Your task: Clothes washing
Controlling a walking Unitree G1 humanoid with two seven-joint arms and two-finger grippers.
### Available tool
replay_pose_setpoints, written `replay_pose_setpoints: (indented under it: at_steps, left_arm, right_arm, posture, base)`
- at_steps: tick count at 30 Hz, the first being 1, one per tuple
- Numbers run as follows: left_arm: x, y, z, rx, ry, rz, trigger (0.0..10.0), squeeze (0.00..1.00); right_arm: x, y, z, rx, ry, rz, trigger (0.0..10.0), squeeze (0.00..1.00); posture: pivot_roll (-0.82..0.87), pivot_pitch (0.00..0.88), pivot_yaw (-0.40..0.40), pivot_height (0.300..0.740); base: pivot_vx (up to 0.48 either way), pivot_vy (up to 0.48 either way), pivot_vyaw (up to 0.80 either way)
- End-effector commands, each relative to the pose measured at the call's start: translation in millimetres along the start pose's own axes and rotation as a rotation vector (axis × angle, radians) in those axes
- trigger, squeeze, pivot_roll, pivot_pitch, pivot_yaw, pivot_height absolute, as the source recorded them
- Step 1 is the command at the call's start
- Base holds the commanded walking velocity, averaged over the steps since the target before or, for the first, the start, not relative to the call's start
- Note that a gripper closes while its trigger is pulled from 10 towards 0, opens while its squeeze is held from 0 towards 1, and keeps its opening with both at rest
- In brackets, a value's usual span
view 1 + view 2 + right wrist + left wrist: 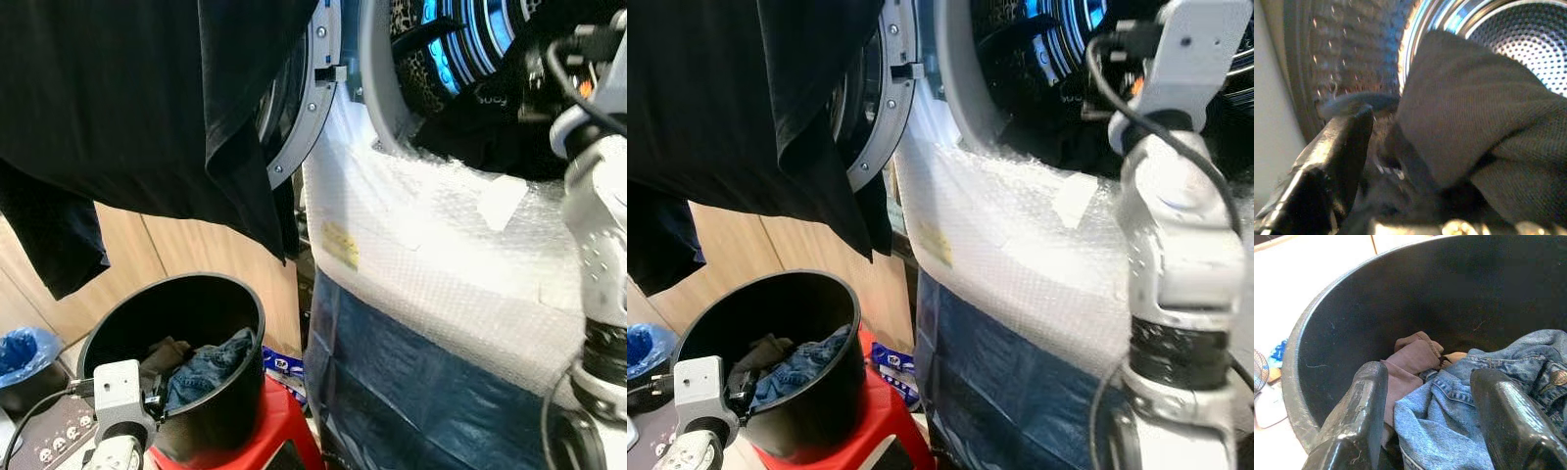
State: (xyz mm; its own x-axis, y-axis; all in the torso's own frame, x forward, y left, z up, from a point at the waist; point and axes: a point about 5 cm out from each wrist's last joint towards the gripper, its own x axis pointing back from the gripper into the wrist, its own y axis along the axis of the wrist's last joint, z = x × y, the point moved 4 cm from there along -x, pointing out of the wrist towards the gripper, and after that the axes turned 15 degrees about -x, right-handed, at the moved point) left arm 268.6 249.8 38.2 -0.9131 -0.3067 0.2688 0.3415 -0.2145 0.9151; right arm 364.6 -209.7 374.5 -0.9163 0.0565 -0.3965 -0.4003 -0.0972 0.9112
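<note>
Laundry corner, wood-panelled wall (176, 259) behind. Washing machine (441, 294): front wrapped in bubble film and blue sheet, door (299, 108) swung open, drum (1528, 44) lit blue. Black bucket (225, 411) set on red stool (265, 446); jeans (1449, 426) and brown cloth (1410, 362) inside. Left gripper (1430, 426) held spread above them. Right gripper (1400, 161) at the drum mouth, open at dark garment (1484, 127). Black garment (127, 98) hangs across the upper view, screening part of the door.
</note>
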Motion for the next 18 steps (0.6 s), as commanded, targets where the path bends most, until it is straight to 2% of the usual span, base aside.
replay_pose_setpoints:
  at_steps: [1, 2, 7, 8, 13, 16, 18]
  left_arm:
    - [1.1, -6, 0.6, -0.015, -0.008, 0.026, 10.0, 0.0]
    - [1.0, -6, 0.9, -0.013, -0.005, 0.026, 10.0, 0.0]
    - [1.0, -6, 1.0, -0.009, -0.002, 0.029, 10.0, 0.0]
    - [1.1, -6, 0.8, -0.008, -0.002, 0.03, 10.0, 0.0]
    - [0.8, -6, 0.9, -0.006, 0.0, 0.031, 10.0, 0.0]
    - [0.3, -6, 1.4, -0.003, 0.004, 0.032, 10.0, 0.0]
    - [-0.1, -6, 1.9, -0.003, 0.005, 0.03, 10.0, 0.0]
  right_arm:
    - [3.7, 9, 3.7, 0.007, 0.029, -0.011, 10.0, 0.0]
    - [5.7, 9, -4.7, 0.035, 0.017, 0.015, 10.0, 0.0]
    - [12.6, 2, -14.8, 0.115, 0.044, 0.092, 10.0, 0.0]
    - [12.7, 3, -21.1, 0.122, 0.008, 0.089, 10.0, 0.0]
    - [12.8, 8, -28.2, 0.108, -0.036, 0.077, 10.0, 0.0]
    - [13.0, 12, -32.6, 0.072, -0.042, 0.076, 10.0, 0.0]
    - [13.2, 19, -38.0, 0.013, -0.06, 0.056, 10.0, 0.0]
  posture:
    - [0.08, 0.0, 0.081, 0.74]
    - [0.08, 0.0, 0.08, 0.74]
    - [0.08, 0.0, 0.08, 0.74]
    - [0.08, 0.0, 0.079, 0.74]
    - [0.08, 0.0, 0.078, 0.74]
    - [0.08, 0.0, 0.079, 0.74]
    - [0.08, 0.0, 0.083, 0.74]
  base:
    - [0.0, 0.0, 0.0]
    - [0.0, 0.0, 0.0]
    - [0.0, 0.0, 0.0]
    - [0.0, 0.0, 0.0]
    - [0.0, 0.0, 0.0]
    - [0.0, 0.0, 0.0]
    - [0.0, 0.0, 0.0]
